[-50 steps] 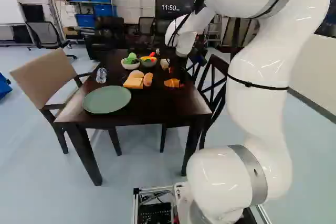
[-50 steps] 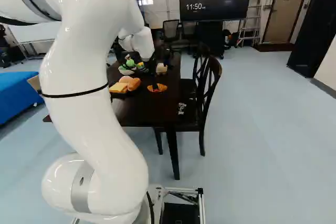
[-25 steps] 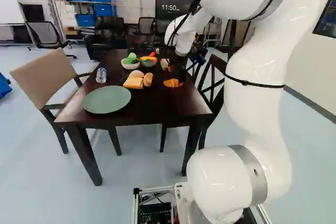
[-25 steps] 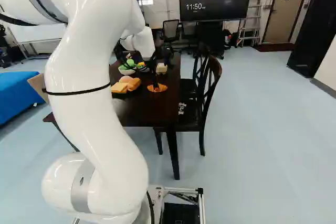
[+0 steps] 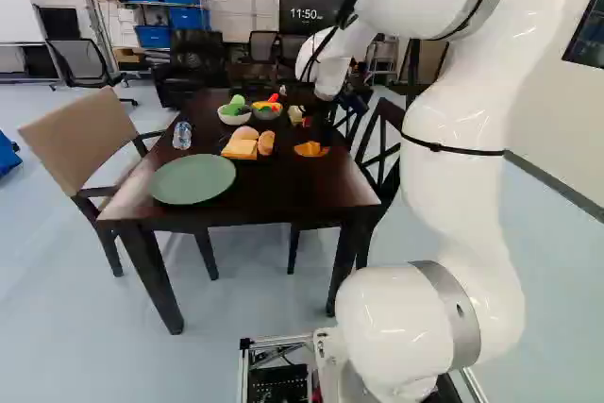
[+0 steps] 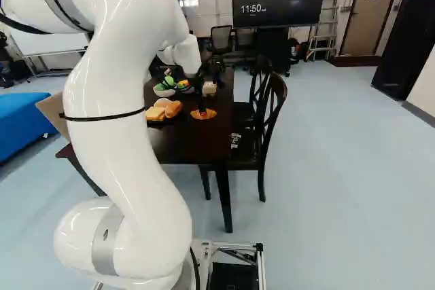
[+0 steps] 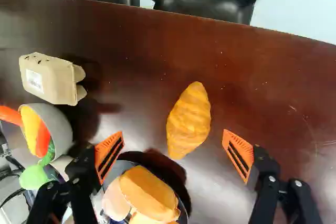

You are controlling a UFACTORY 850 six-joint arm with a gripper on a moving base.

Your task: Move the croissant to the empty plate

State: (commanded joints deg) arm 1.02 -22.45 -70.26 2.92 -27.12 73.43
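Note:
My gripper [image 6: 202, 100] hangs over the table close to the croissant [image 6: 203, 115]; its fingertips are hard to make out there. In the wrist view the gripper [image 7: 174, 153] is open, orange pads wide apart. The golden croissant [image 7: 189, 120] lies on bare dark wood, just ahead of the gap between the fingers, with nothing gripped. The empty green plate [image 5: 192, 179] lies near the table's front edge in the left base view, left of and nearer than the croissant; the arm covers it in the right base view.
A dark plate of bread [image 7: 148, 195] is close beside the left-hand finger. Beyond stand a grey bowl of vegetables [image 7: 50, 129] and an egg carton [image 7: 51, 78]. A clear cup [image 5: 182, 135] stands behind the green plate. Chairs [image 6: 270, 120] line the table's side.
My arm's elbow has shifted left in the left base view and right in the right base view, the gripper only slightly. The croissant and the base have not moved.

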